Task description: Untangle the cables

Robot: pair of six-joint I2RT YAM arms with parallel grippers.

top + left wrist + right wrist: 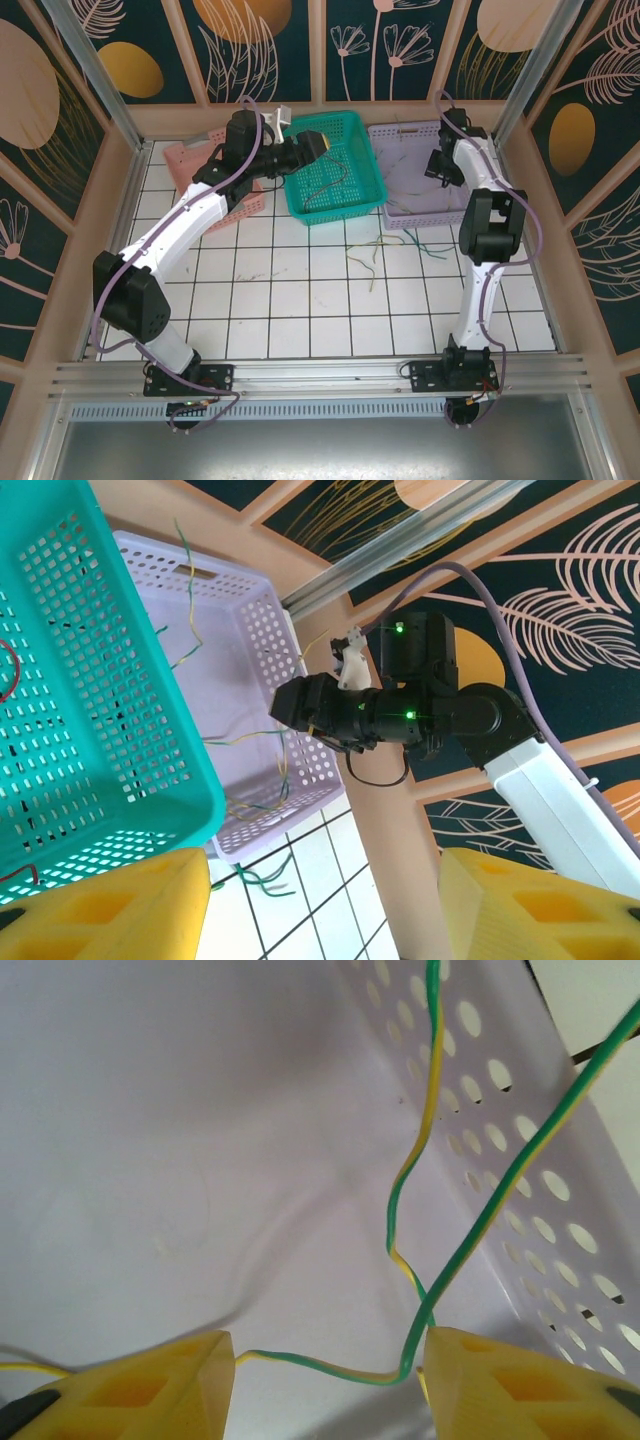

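A loose tangle of thin green and yellow cables lies on the white tiles in front of the baskets, with a green strand to its right. My right gripper is down inside the lilac basket. In the right wrist view it stands open, and a green-yellow cable runs loosely across the gap between its yellow fingers. My left gripper hovers over the teal basket, open and holding nothing. A red wire lies in the teal basket.
A pink basket sits at the back left under my left arm. More green-yellow wires hang over the lilac basket's wall. A green wire lies on the tiles beside it. Wooden walls enclose the table.
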